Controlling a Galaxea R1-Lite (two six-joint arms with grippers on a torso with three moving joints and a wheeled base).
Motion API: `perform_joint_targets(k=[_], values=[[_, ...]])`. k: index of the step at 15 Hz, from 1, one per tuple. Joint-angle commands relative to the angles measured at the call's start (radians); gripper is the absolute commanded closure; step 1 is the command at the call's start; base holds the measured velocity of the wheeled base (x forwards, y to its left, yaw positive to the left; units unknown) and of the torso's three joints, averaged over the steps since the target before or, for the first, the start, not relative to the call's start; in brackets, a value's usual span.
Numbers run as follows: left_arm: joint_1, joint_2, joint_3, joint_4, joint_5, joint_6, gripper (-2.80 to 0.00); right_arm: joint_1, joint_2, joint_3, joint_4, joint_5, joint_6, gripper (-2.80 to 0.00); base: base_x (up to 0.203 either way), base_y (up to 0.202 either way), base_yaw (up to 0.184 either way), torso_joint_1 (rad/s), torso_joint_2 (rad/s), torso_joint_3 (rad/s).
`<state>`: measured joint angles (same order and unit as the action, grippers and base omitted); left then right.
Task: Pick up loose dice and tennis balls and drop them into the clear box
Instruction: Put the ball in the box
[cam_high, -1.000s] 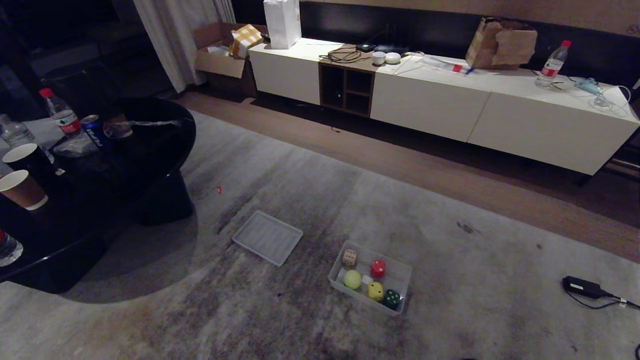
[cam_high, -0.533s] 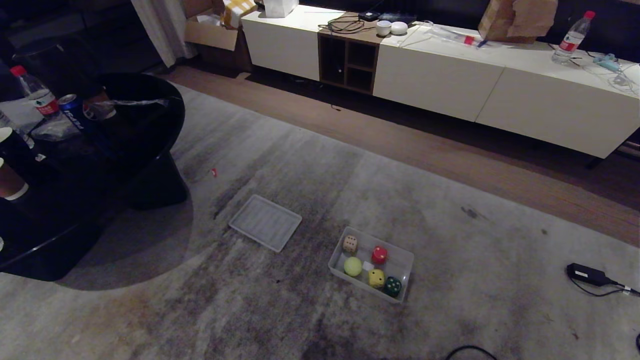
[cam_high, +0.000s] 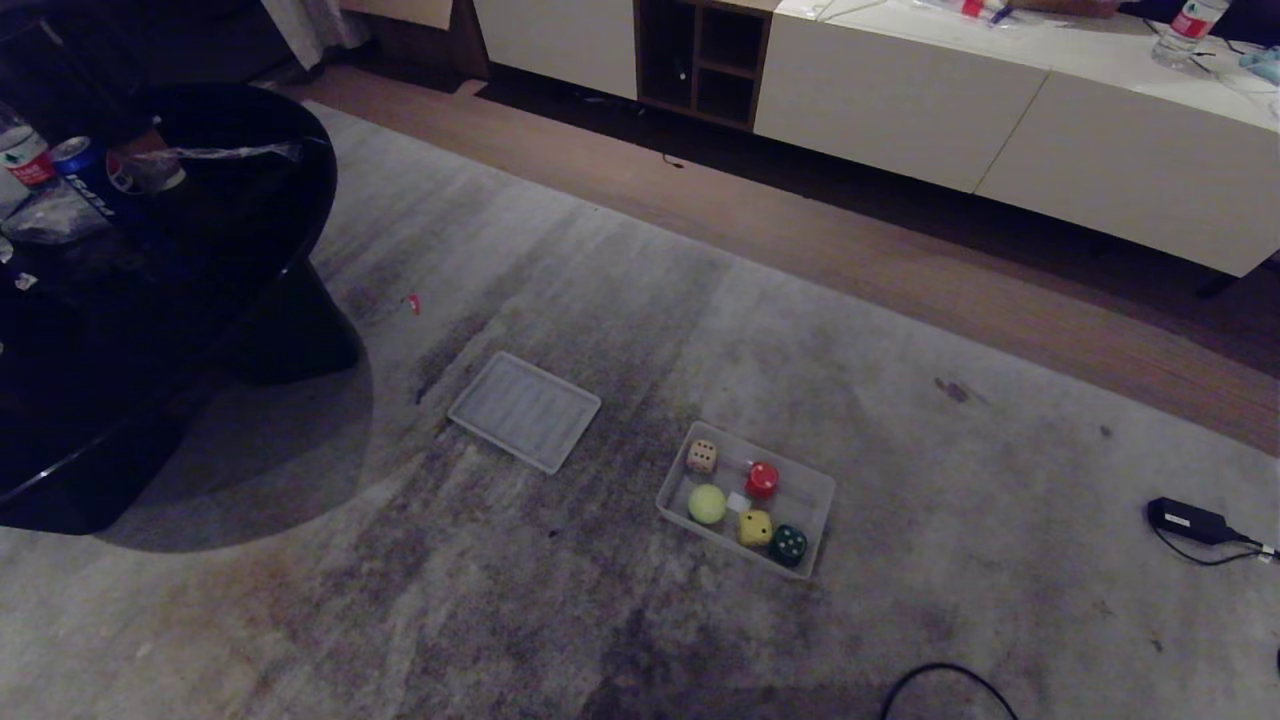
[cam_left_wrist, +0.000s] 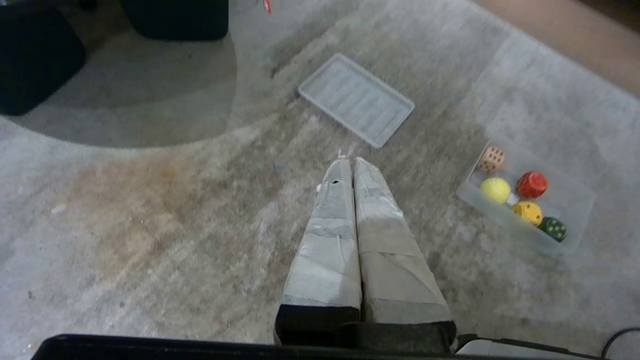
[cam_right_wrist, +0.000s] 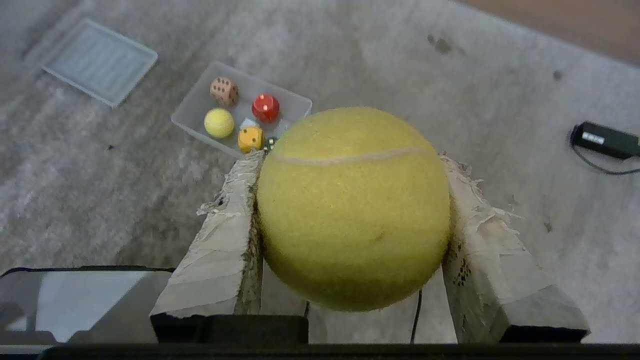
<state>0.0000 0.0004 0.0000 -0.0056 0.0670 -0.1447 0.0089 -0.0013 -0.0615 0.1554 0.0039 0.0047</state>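
Head view: clear box on rug w/ four dice and one tennis ball; no hand visible. Left wrist view: left hand pressed together, empty, above rug, box off to one side. Right wrist view: right hand pinching second tennis ball, box beyond fingertips.

The head camera is looking forward and down from well above the grey patterned carpet. Both wrist cameras are looking down along their taped fingers from nearer the floor. All three views are sharing the shallow translucent plastic box and the flat ribbed clear lid panel beside it.
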Motion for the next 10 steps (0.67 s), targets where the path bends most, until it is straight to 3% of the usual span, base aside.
perform_joint_targets(k=[1,10], values=[[0.0,0.001,0.002,-0.001,0.0,-0.001,0.0,0.0,0.001,0.0,0.001,0.001,0.0,0.0,0.0,0.0,0.0,-0.002,0.01,-0.194],[0.0,0.001,0.002,-0.001,0.0,-0.001,0.0,0.0,0.001,0.0,0.001,0.001,0.0,0.0,0.0,0.0,0.0,0.002,0.01,-0.199]])
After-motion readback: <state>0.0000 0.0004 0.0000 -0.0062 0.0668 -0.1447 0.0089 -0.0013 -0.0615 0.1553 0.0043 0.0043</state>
